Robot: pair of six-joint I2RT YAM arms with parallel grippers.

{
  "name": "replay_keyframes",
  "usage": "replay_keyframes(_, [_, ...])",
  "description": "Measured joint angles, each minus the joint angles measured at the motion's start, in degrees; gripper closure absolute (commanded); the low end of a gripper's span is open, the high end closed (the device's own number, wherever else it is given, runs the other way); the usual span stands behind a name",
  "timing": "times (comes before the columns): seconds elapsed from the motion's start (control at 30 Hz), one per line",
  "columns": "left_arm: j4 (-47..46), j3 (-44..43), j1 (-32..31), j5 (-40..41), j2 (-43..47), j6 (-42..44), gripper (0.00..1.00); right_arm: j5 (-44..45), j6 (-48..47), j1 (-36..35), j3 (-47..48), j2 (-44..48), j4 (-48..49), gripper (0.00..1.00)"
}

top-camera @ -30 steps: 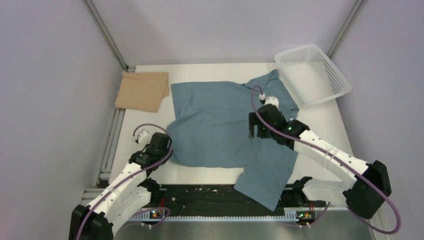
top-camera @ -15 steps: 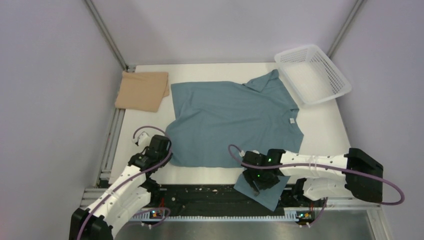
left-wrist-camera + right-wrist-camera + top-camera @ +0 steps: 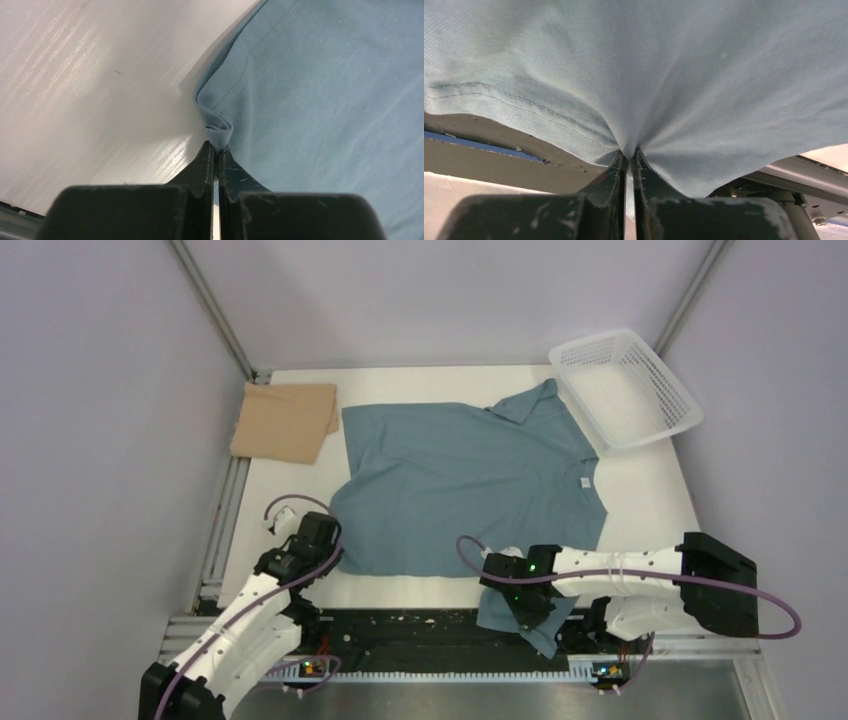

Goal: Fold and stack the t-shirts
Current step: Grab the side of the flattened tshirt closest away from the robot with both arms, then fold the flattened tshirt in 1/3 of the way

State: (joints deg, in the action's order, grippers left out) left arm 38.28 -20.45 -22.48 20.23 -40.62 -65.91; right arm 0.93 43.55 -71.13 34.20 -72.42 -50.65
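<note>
The teal-blue t-shirt (image 3: pixel 465 480) lies spread over the middle of the white table (image 3: pixel 650 490), one sleeve hanging over the near edge. My left gripper (image 3: pixel 335 548) is shut on its near-left hem; in the left wrist view (image 3: pixel 216 146) a small fold of ribbed hem (image 3: pixel 220 132) sticks out between the closed fingertips. My right gripper (image 3: pixel 528 610) is shut on the overhanging sleeve at the near edge; in the right wrist view (image 3: pixel 628 154) the cloth (image 3: pixel 674 75) gathers into the closed jaws. The tan-beige t-shirt (image 3: pixel 285 422) lies folded at the far left.
A white mesh basket (image 3: pixel 625 388) sits tilted at the far right corner. A black rail (image 3: pixel 400 630) runs along the near table edge under the hanging sleeve. Metal frame posts rise at both back corners.
My right arm swung from the shirt's collar area down to the near edge and closed on the hanging sleeve, bunching it slightly. The left gripper kept its hold and hardly moved.
</note>
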Motion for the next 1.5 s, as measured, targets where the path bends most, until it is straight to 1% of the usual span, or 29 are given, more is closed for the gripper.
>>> replay_keyframes(0.1, [0.9, 0.0, 0.0, 0.0, 1.1, -0.1, 1.0, 1.0, 3.0, -0.3, 0.0, 0.7, -0.8, 1.0])
replay_keyframes(0.17, [1.7, 0.0, 0.0, 0.0, 1.9, -0.2, 1.0, 3.2, 4.3, -0.5, 0.0, 1.9, -1.8, 1.0])
replay_keyframes(0.27, [2.7, 0.0, 0.0, -0.2, 3.1, -0.2, 1.0, 8.5, 5.9, -0.4, 1.2, 4.8, -5.3, 1.0])
replay_keyframes(0.37, [3.0, 0.0, 0.0, -0.7, 4.2, -0.1, 1.0, 14.2, 6.6, 0.6, 5.1, 7.1, -7.8, 1.0])
replay_keyframes(0.53, [2.7, -1.1, 0.0, -0.8, 4.9, 0.3, 1.0, 24.3, 5.4, 7.5, 12.2, 10.0, -8.2, 1.0])
replay_keyframes(0.6, [1.2, -2.0, 0.0, -0.5, 4.8, 1.0, 1.0, 29.2, 3.8, 10.5, 15.1, 10.7, -7.9, 1.0])
replay_keyframes(0.67, [-0.1, -3.0, 0.0, 0.1, 4.4, 1.4, 1.0, 32.7, 2.0, 13.1, 17.4, 10.9, -6.8, 1.0])
replay_keyframes(0.77, [-2.0, -5.9, 0.0, 1.1, 1.6, 2.0, 1.0, 35.8, -2.1, 18.8, 19.4, 11.0, -2.7, 1.0])
replay_keyframes(0.87, [-4.7, -9.0, 0.0, 2.9, -2.8, 3.0, 1.0, 36.5, -6.5, 24.2, 19.5, 11.0, 3.0, 1.0])
replay_keyframes(1.03, [-9.0, -15.1, 0.4, 5.0, -14.1, 4.2, 1.0, 35.3, -13.7, 31.0, 19.6, 8.9, 13.9, 1.0])
replay_keyframes(1.17, [-11.2, -19.4, 2.0, 6.3, -21.6, 5.0, 1.0, 31.5, -18.5, 36.2, 20.7, 3.5, 21.1, 1.0])
replay_keyframes(1.37, [-15.3, -23.2, 6.5, 4.5, -31.7, 6.1, 1.0, 25.7, -23.3, 42.3, 21.8, -4.4, 28.1, 1.0])
replay_keyframes(1.4, [-15.8, -23.6, 7.2, 4.1, -33.1, 6.3, 0.95, 24.8, -23.8, 43.1, 22.2, -5.7, 28.8, 0.99])
replay_keyframes(1.47, [-16.7, -24.4, 8.6, 2.9, -36.0, 6.6, 0.76, 22.2, -24.9, 45.0, 23.4, -8.8, 30.6, 0.97])
replay_keyframes(1.5, [-17.4, -24.8, 9.2, 2.3, -37.6, 7.0, 0.71, 21.1, -25.4, 45.8, 23.9, -10.4, 31.6, 0.96])
